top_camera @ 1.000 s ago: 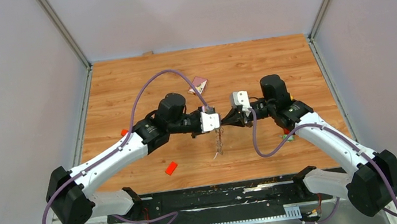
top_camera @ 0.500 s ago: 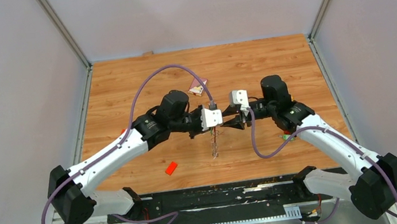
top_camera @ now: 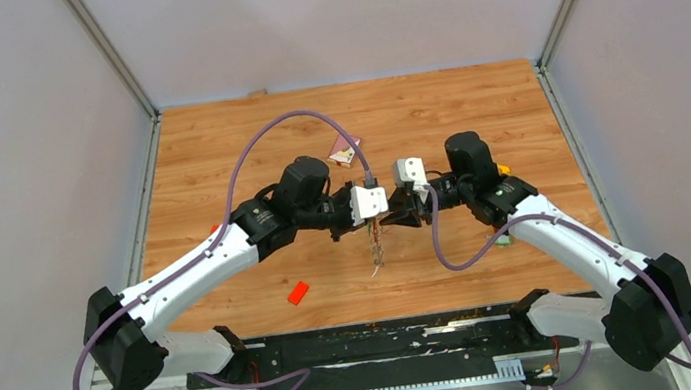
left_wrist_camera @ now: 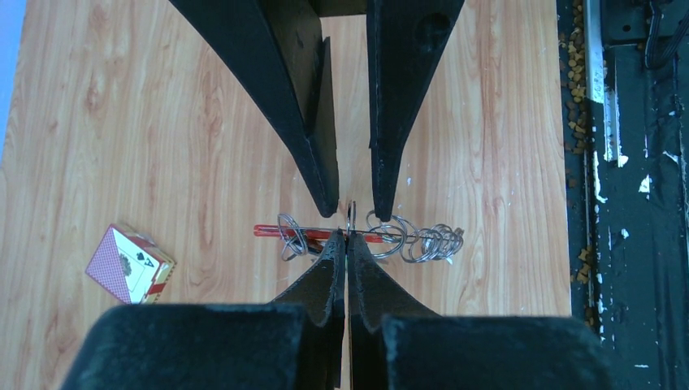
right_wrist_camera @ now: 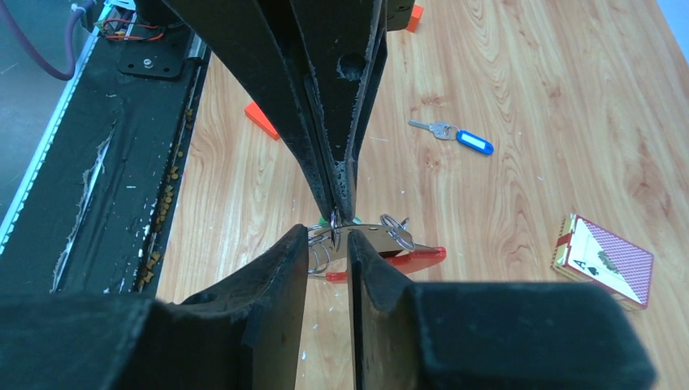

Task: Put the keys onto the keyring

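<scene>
The keyring (left_wrist_camera: 313,234), a bunch with a red strap and several silver rings (left_wrist_camera: 426,241), hangs above the table between the two arms (top_camera: 375,250). My left gripper (left_wrist_camera: 348,237) is shut on one of its thin rings. My right gripper (right_wrist_camera: 327,234) faces it, jaws apart, straddling that ring and the left fingertips (right_wrist_camera: 335,207) without pinching anything. A blue-tagged key (right_wrist_camera: 474,144) lies on the wood beyond. A green tag (top_camera: 501,239) peeks out beside the right forearm.
A playing-card box (top_camera: 346,151) lies behind the grippers, also seen as the card box (left_wrist_camera: 128,262). An orange-red block (top_camera: 298,292) sits near the front edge, and another orange block (right_wrist_camera: 414,16) lies farther left. A black rail (top_camera: 370,338) runs along the table's near edge.
The right gripper has edged left to meet the left gripper, and its jaws have parted around the ring. The left gripper stays shut on the keyring.
</scene>
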Available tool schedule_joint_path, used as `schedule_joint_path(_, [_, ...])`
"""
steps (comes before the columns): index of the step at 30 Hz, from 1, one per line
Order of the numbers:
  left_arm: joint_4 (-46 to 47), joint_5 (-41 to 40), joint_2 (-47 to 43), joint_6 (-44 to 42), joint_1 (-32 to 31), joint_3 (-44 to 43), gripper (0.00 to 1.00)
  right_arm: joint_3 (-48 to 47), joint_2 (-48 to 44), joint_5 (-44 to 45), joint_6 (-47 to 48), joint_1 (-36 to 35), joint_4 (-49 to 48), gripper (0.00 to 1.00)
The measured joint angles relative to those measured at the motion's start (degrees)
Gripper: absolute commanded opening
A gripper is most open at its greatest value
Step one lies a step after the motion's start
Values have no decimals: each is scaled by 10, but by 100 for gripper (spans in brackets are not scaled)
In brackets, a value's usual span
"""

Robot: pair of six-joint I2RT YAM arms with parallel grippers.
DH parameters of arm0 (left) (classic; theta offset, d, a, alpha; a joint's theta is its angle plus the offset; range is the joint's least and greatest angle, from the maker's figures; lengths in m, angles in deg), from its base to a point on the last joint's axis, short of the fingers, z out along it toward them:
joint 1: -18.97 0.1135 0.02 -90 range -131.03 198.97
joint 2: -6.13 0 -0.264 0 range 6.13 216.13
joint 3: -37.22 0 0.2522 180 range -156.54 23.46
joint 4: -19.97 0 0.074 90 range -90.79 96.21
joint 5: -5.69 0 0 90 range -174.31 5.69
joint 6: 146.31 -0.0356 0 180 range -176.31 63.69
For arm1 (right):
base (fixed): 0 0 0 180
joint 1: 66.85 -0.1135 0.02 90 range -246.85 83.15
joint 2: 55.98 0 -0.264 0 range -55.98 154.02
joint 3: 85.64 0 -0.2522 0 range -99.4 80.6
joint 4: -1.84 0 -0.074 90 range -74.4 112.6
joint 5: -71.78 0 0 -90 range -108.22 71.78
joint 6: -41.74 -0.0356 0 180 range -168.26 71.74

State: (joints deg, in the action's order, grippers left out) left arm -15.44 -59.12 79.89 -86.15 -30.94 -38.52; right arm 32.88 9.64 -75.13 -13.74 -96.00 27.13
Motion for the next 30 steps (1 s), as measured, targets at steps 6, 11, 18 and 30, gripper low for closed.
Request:
schedule_joint_path(6, [5,3,0,2,0,0,0,0,8,-2,-6,-3,-1,13])
schedule_joint_path(11, [5,7,0,2,0,0,0,0,8,-2,-11,-4,-5,2])
schedule_joint_path(18, [18,11,-1,6,2,7,23,0,8,4,-22,-3,-11,0])
schedule_joint_path(30, [183,151,-57,57,98,111,44,-26,3,-26,-83,1,-41,0])
